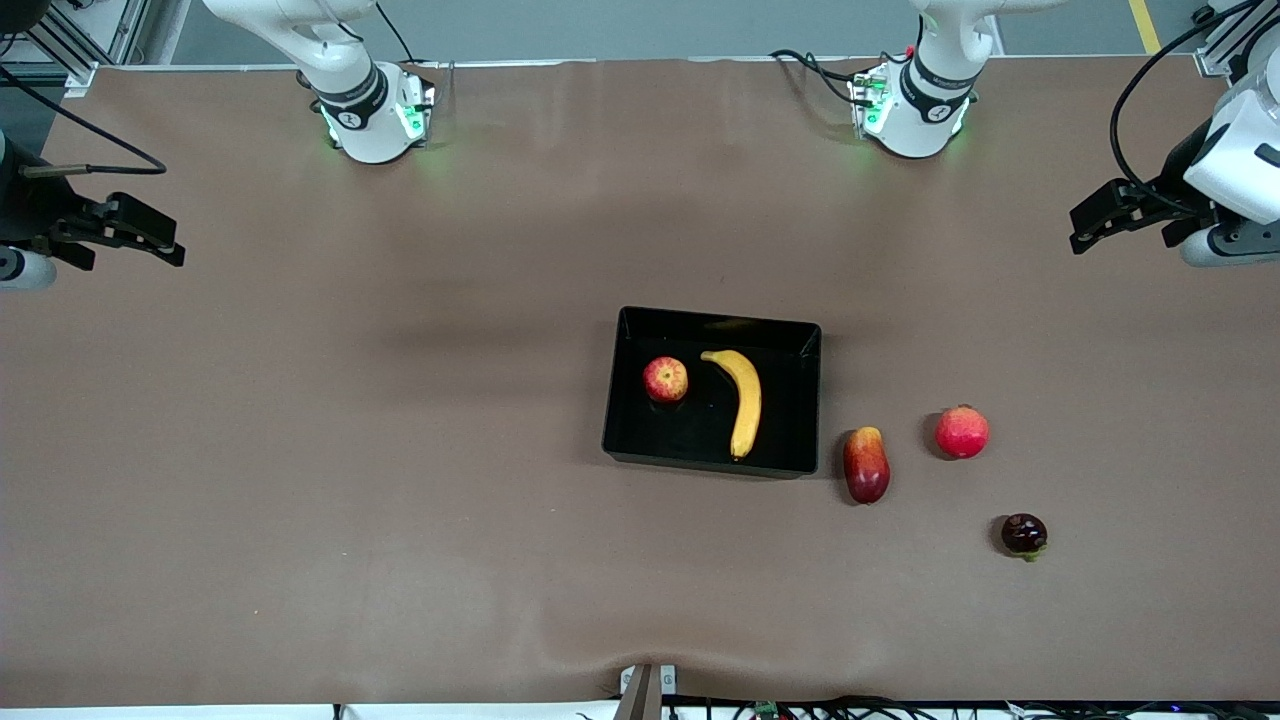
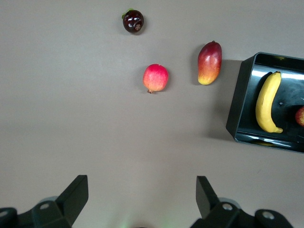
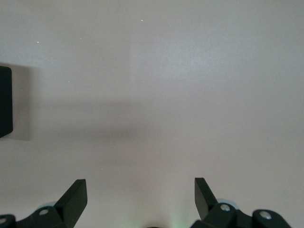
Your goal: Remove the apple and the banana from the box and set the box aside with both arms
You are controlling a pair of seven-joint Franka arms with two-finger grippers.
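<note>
Right, step in hand: I judge nothing is started; both fruits lie in the box and both arms wait at the ends of the tabletop (image 1: 400,560).
Box: the box (image 1: 812,400) sits flat near the middle of the tabletop, somewhat toward the left arm's end.
Apple: the apple (image 1: 665,380) rests on the box floor toward the right arm's end, apart from the banana.
Banana: the banana (image 1: 741,398) lies beside the apple, toward the left arm's end of the box, its curve running from the wall nearest the arm bases down toward the wall nearest the front camera.
Other fruit: a mango-like fruit (image 1: 866,465) lies just beside the box on the left arm's side; a pink-red round fruit (image 1: 962,432) and a dark fruit (image 1: 1024,534) lie farther toward that end.
Left pincer: the left pincer (image 1: 1100,218) hangs over the left arm's end of the tabletop, fingers (image 2: 76,194) spread wide, nothing between them.
Right pincer: the right pincer (image 1: 140,235) hangs over the right arm's end of the tabletop, fingers (image 3: 76,194) spread wide and empty; only a corner of the box shows in its wrist view.
Next move: I would bring one pincer over the box and down on a fruit; the low walls call for a descent from above, and the apple may roll if nudged.
</note>
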